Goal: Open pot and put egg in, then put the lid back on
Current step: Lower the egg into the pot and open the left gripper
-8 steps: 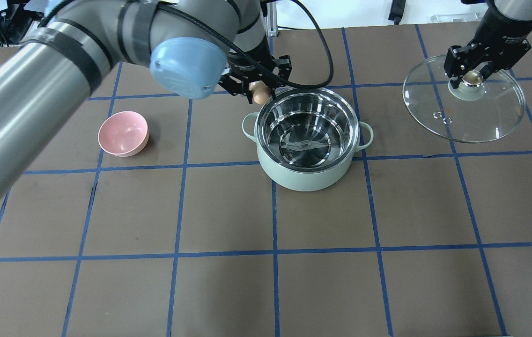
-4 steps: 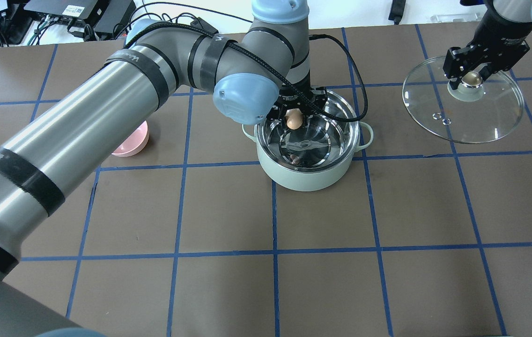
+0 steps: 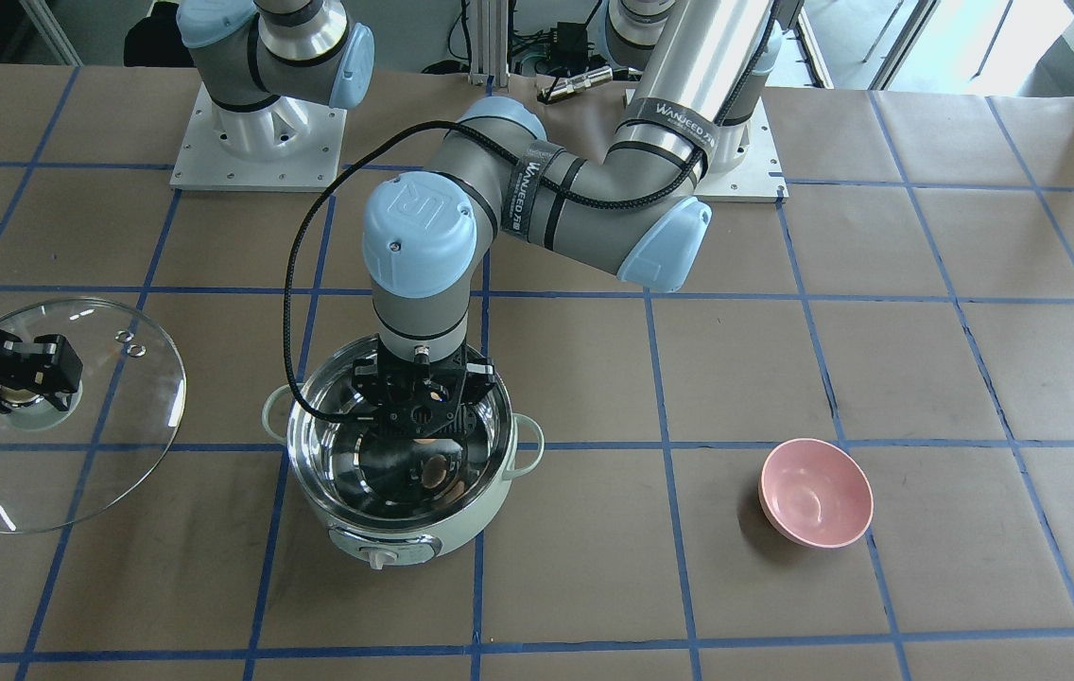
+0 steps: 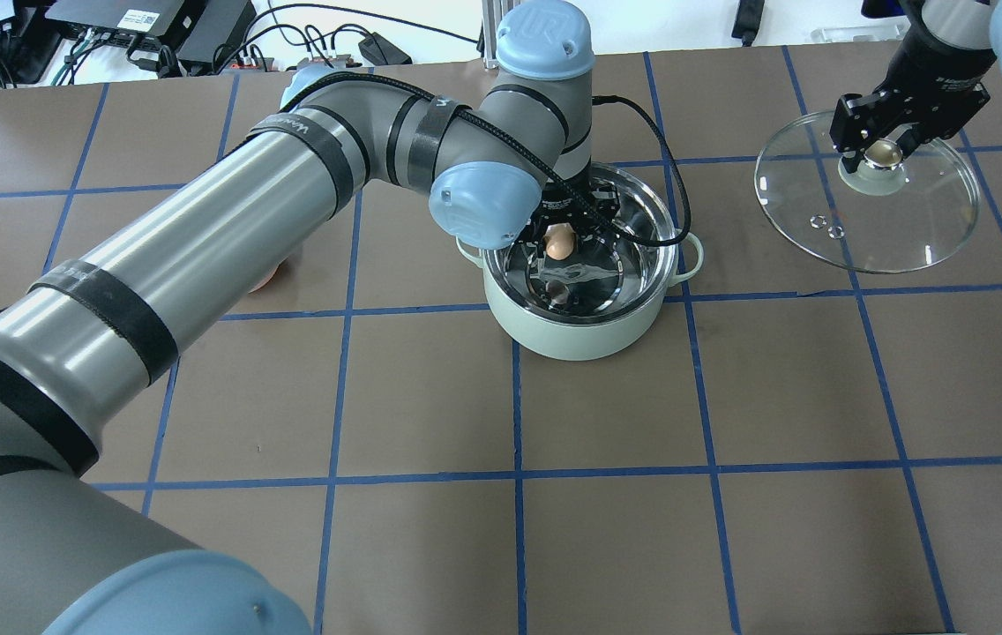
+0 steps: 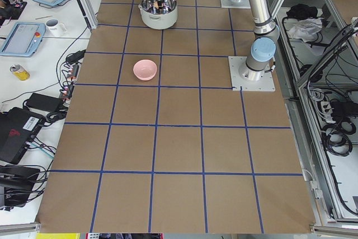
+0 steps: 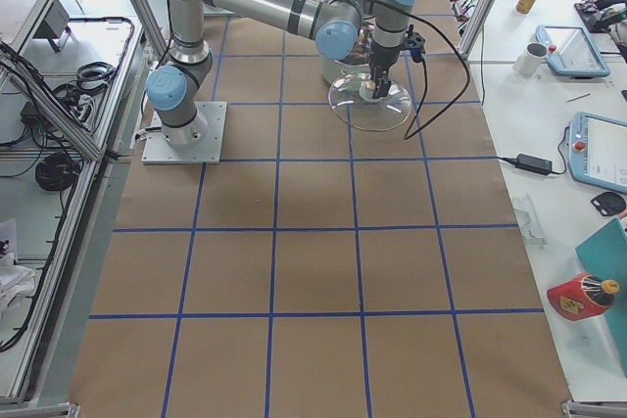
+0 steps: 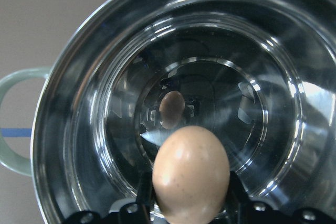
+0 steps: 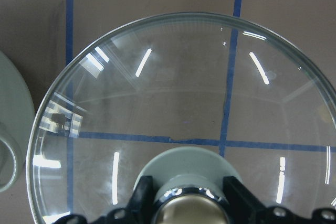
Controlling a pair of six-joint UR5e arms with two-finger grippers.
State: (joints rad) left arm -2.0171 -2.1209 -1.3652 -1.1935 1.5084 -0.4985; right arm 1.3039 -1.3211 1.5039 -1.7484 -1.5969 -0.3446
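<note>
The mint-green pot (image 4: 589,339) stands open at mid-table, its steel inner (image 7: 262,51) bare. My left gripper (image 4: 559,240) is shut on the tan egg (image 4: 559,242) and holds it inside the pot's rim, above the bottom. In the left wrist view the egg (image 7: 191,171) hangs between the fingers, its reflection below it. My right gripper (image 4: 883,152) is shut on the gold-coloured knob (image 4: 885,156) of the glass lid (image 4: 907,220), well to the pot's right. The lid also shows in the right wrist view (image 8: 184,93) and the front view (image 3: 102,426). It hangs clear of the table.
A small pink bowl (image 3: 816,492) sits on the brown table to the pot's left, mostly hidden behind my left arm in the overhead view. The pot's control knob (image 3: 381,560) faces away from the robot. Blue tape lines grid the table.
My left gripper has carried the egg from beside the pot's far-left rim to over the pot and down into it. The right gripper and lid have barely moved.
</note>
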